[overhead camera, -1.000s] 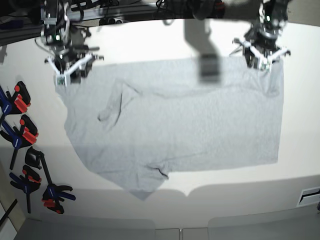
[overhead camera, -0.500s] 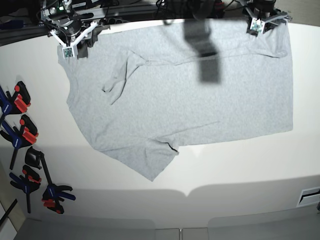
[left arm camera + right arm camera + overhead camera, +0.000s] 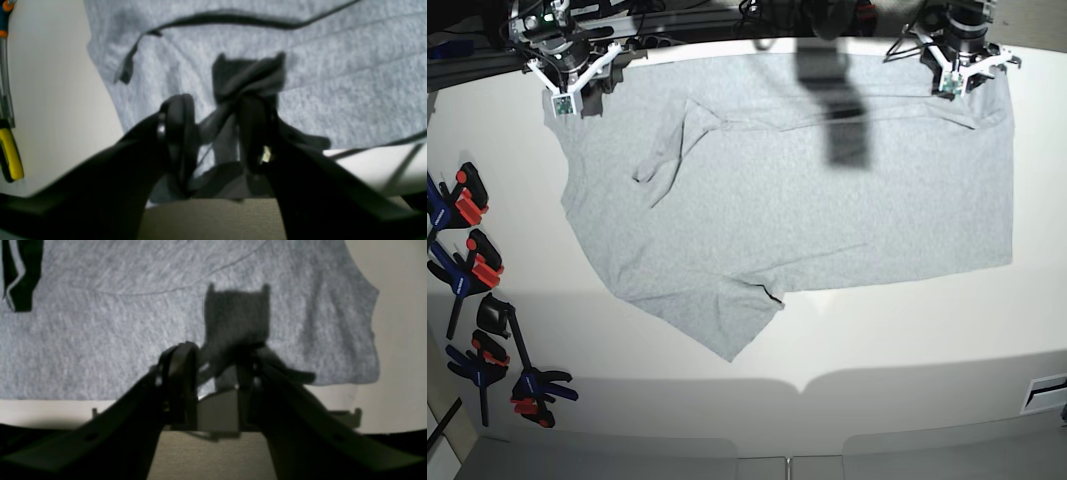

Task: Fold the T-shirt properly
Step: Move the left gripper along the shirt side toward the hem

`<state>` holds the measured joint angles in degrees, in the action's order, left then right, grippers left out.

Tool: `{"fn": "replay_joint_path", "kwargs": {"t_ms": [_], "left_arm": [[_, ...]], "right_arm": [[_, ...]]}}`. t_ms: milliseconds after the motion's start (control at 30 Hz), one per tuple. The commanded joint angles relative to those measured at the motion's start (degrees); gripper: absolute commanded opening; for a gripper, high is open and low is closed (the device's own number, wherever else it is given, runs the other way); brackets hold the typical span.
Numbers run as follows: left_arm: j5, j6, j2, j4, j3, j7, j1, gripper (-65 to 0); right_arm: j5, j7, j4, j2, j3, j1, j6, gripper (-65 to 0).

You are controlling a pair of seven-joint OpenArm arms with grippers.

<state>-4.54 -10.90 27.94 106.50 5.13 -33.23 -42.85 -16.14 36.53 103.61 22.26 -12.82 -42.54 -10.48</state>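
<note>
T-shirt (image 3: 797, 200) corners in both pincers

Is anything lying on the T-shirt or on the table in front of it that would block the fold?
Nothing visible. The T-shirt lies bare, and the table in front is bare too. The clamps sit off to one side.

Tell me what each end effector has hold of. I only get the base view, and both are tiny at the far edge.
Observer: In the left wrist view, the left end effector pinches a bunched fold of the T-shirt at its edge.
Operator: Now the right one.
Observer: In the right wrist view, the right end effector has grey fabric gathered between its fingers, near a corner of the shirt.
Operator: Report anything nearby.
Observer: A yellow-handled tool shows at the left wrist view's edge, apart from the shirt.
</note>
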Motion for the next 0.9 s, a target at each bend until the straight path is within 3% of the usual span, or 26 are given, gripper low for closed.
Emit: {"fn": "replay_joint_path", "kwargs": {"t_ms": [0, 233, 500, 700, 867], "left_arm": [[0.04, -0.31, 0.48, -0.22, -0.33, -4.35, -1.44, -40.2], [-0.79, -0.28, 0.5, 7.37, -0.33, -4.92, -4.63, -40.2], [-8.96, -1.57, 0.5, 14.82, -0.33, -4.98, -2.86, -40.2], [-9.4, -1.95, 0.52, 14.84, -2.16, -7.63, 3.08, -40.2], [-14.47, -1.95, 0.55, 14.82, -6.03, -4.26, 10.01, -37.8]], "right_arm": [[0.7, 7.28, -0.96, 0.11, 0.46, -1.27, 0.0, -44.5], [0.72, 6.32, 2.36, 0.11, 0.46, -1.25, 0.0, -44.5], [0.98, 2.86, 9.99, 0.15, 0.44, -0.94, 0.0, -44.4], [1.14, 0.02, 14.34, 0.26, 0.46, -0.37, -0.04, -44.5], [2.29, -0.07, 14.47, 0.24, 0.46, 2.97, -0.13, -44.4]]}}
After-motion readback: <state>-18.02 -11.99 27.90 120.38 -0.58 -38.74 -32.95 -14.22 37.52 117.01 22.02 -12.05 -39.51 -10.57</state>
